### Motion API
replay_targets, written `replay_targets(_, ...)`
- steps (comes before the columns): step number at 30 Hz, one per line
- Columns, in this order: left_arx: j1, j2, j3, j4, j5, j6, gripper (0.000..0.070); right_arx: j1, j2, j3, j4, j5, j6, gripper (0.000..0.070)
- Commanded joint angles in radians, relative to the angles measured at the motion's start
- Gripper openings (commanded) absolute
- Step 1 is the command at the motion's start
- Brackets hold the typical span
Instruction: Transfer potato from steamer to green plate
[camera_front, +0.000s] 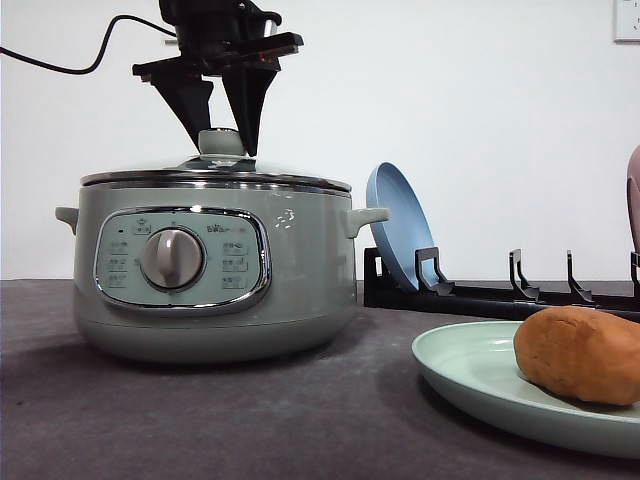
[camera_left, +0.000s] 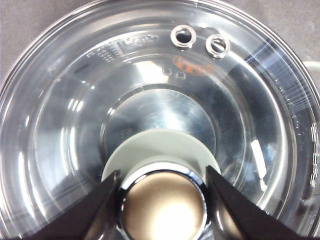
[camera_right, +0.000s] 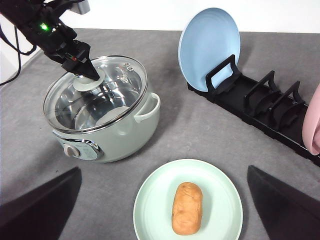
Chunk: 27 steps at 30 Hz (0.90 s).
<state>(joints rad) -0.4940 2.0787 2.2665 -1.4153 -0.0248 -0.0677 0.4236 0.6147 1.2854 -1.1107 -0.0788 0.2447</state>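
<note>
Potato (camera_right: 187, 208) lay on the green plate (camera_right: 150, 210), near right of the steamer (camera_front: 300, 260); looked firm, smooth, best pinched across its middle; left gripper (camera_front: 222, 125) straddled lid knob (camera_left: 162, 205), right gripper (camera_right: 165, 210) hovered open.

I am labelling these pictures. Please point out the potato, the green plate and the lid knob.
potato (camera_right: 187, 208), right wrist view, middle of its skin.
green plate (camera_right: 155, 200), right wrist view, bare inner surface beside the potato.
lid knob (camera_left: 163, 205), left wrist view, shiny top between the left gripper's fingers.
</note>
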Motion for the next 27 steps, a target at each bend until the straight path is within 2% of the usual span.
replay_targets(1,-0.004,0.022,0.034,-0.010,-0.014,0.020,0.0000,0.005,0.004,0.017,0.007,-0.002,0.010,0.0698)
replay_targets(23,-0.005,0.022,0.034,-0.022,-0.035,0.021,0.0005,0.005,0.004,0.017,0.007,-0.002,0.009,0.0698)
replay_targets(25,-0.005,0.022,0.034,-0.023,-0.035,0.019,0.0075,0.005,0.004,0.017,0.007,-0.002,0.009,0.0698)
replay_targets(27,-0.007,0.022,0.034,-0.023,-0.034,0.011,0.0187,0.005,0.004,0.017,0.007,-0.002,0.009,0.0698)
